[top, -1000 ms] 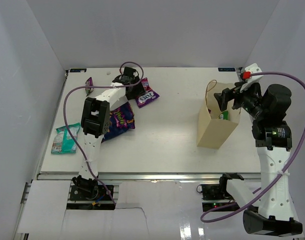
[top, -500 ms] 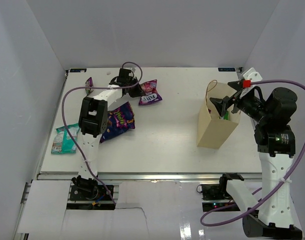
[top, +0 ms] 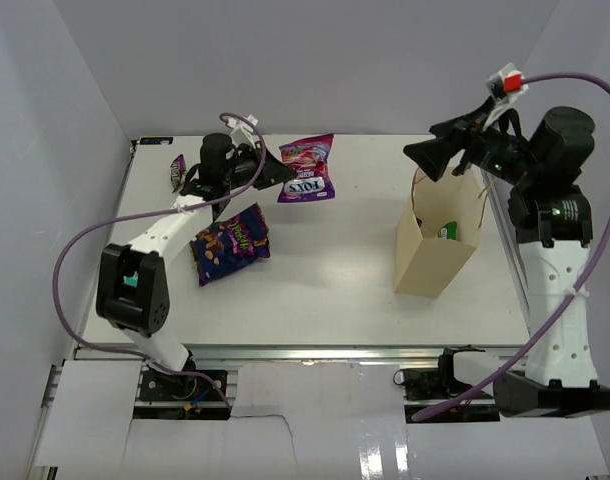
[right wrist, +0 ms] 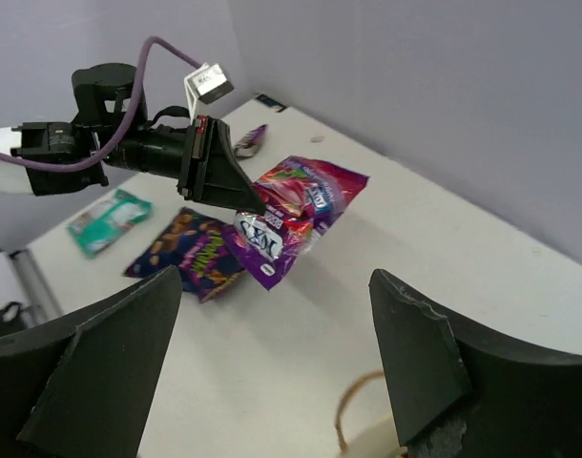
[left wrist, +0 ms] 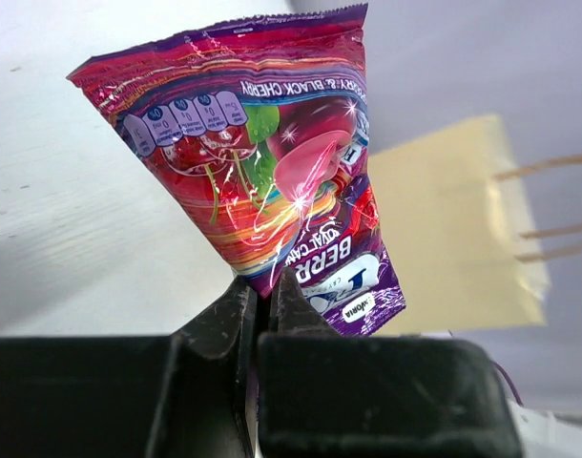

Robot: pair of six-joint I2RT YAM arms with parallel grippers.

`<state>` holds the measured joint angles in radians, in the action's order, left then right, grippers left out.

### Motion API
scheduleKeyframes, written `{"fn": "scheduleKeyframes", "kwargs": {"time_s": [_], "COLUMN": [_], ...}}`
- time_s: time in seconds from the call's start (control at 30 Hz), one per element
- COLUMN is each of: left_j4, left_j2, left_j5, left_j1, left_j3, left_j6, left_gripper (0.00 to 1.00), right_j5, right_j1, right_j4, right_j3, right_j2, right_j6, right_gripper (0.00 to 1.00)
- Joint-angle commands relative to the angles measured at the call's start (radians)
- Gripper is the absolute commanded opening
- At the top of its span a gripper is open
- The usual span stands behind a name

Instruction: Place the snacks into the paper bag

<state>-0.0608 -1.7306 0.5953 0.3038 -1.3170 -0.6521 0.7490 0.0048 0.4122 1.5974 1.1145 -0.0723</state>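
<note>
My left gripper (top: 270,172) is shut on the left edge of the pink-red bag (top: 307,168), which hangs lifted above the back of the table; its fingers (left wrist: 296,301) pinch the foil (left wrist: 262,172). The tan paper bag (top: 435,250) stands upright at the right with a green-white packet (top: 447,232) inside. Above its back rim my right gripper (top: 420,155) is open and holds nothing. The big purple bag (top: 230,243) lies flat on the table. A small dark purple bar (top: 179,168) lies at the back left. A pale teal packet (right wrist: 110,218) shows in the right wrist view.
White walls close in the table at the back and both sides. The left arm's elbow (top: 130,285) hangs over the table's left front. Purple cables loop over both arms. The paper bag's loop handle (right wrist: 353,410) shows under the right gripper (right wrist: 277,277).
The left gripper shut on the pink-red bag and lifted it off the table. The right gripper rose from above the paper bag and swung back and up.
</note>
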Motion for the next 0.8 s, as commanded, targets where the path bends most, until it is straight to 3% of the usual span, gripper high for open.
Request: {"fn": "scheduleKeyframes", "kwargs": {"time_s": [0.0,0.27,0.57,0.77], "left_j4": [-0.122,-0.136,-0.136,-0.136], "left_j2": [0.17,0.393,0.523,0.566], "left_j5": [0.07,0.031,0.028,0.037], "left_j1": [0.026,0.073,0.1,0.104], "left_j3": [0.089,0.177,0.259,0.268], "left_j6": [-0.04,-0.08,-0.113,-0.136], "left_gripper": [0.0,0.0,0.0,0.01], "right_j5": [0.05,-0.146,-0.171,-0.204], "right_j1": [0.092,0.355,0.475,0.491], "right_j4": [-0.027,-0.05,-0.081,-0.085], "right_j3": [0.076,0.027,-0.005,0.001], "right_j2": [0.115,0.217,0.309,0.352], "right_j6": [-0.178,-0.319,-0.331,-0.319], "right_gripper": [0.85,0.88,0.88,0.86]}}
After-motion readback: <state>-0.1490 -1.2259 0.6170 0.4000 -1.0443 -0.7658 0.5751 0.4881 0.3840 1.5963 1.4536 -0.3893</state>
